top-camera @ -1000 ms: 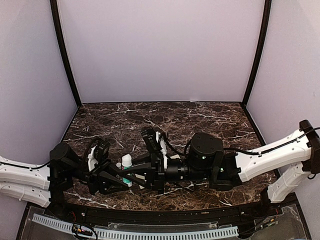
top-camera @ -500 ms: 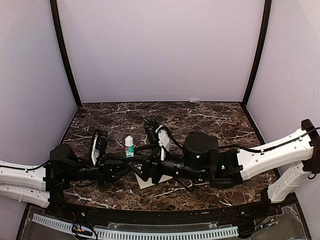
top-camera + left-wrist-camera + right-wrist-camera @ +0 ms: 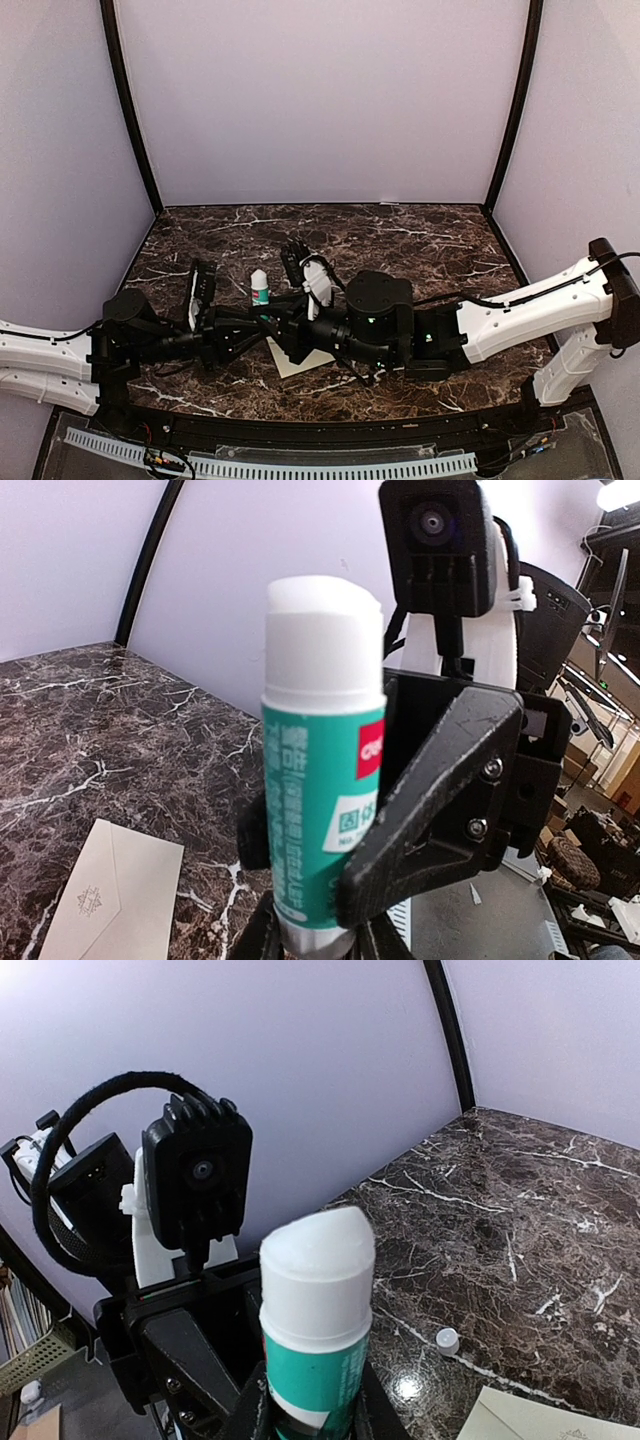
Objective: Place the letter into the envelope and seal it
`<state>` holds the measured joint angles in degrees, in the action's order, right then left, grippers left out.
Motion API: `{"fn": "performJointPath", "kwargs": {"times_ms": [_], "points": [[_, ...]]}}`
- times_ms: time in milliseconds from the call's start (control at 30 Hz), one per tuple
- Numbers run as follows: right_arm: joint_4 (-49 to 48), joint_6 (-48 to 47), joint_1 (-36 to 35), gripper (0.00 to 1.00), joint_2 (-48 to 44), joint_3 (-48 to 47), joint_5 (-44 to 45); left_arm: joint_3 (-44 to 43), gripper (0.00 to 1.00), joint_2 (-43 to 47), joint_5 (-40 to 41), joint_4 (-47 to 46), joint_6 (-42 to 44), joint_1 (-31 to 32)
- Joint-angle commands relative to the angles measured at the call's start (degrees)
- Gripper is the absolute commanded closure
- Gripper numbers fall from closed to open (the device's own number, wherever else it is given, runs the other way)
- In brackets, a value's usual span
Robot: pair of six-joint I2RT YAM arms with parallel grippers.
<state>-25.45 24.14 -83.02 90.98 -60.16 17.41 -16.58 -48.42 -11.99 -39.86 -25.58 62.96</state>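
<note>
A teal glue stick [image 3: 259,288] with its white glue tip bare stands upright between both grippers, above the table. My left gripper [image 3: 315,935] is shut on its base. My right gripper [image 3: 310,1410] is shut on the tube [image 3: 312,1350] from the other side; one right finger [image 3: 440,780] shows against the tube in the left wrist view. The envelope [image 3: 112,890] lies flat on the marble, flap side up with its emblem showing; a corner of it [image 3: 300,358] shows under the arms in the top view. The letter is out of view.
A small white cap [image 3: 447,1339] lies on the marble table [image 3: 420,240] near the envelope's corner [image 3: 560,1420]. Both arms cross low over the near middle of the table. Lavender walls close in the back and sides.
The glue stick has moved away from the near edge. The right arm has shifted left. A corner of the envelope has come into view beneath the arms.
</note>
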Motion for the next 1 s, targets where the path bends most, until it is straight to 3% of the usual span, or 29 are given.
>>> {"fn": "performJointPath", "kwargs": {"times_ms": [0, 67, 167, 433, 533, 833, 967], "points": [[-2.4, -0.2, -0.5, 0.94, -0.7, -0.4, 0.0, -0.7, 0.99, 1.2, -1.3, -0.4, 1.3, 0.1], [-2.4, -0.3, -0.6, 1.0, -0.9, -0.2, -0.8, -0.7, 0.99, 1.2, -2.6, -0.6, 1.5, 0.1], [-2.1, -1.2, -0.4, 1.0, -1.4, 0.1, -4.1, -0.6, 0.99, 1.3, -6.9, -2.0, 1.6, 0.1], [-9.6, -0.6, 2.8, 1.0, -3.0, 5.4, -27.6, 1.0, 0.98, 1.4, -25.1, -11.9, -2.2, 0.2], [-12.7, 0.9, 3.7, 1.0, -2.2, 5.9, -32.3, 1.4, 0.98, 1.1, -28.6, -14.8, -3.6, 0.1], [-12.9, 1.6, 3.9, 1.0, -2.7, 6.0, -31.0, 0.5, 0.97, 1.3, -25.5, -11.4, -2.5, 0.1], [-10.3, 1.6, 3.9, 1.0, -3.6, 5.9, -27.0, -0.3, 0.86, 1.6, -20.6, -6.9, -0.9, 0.2]]}}
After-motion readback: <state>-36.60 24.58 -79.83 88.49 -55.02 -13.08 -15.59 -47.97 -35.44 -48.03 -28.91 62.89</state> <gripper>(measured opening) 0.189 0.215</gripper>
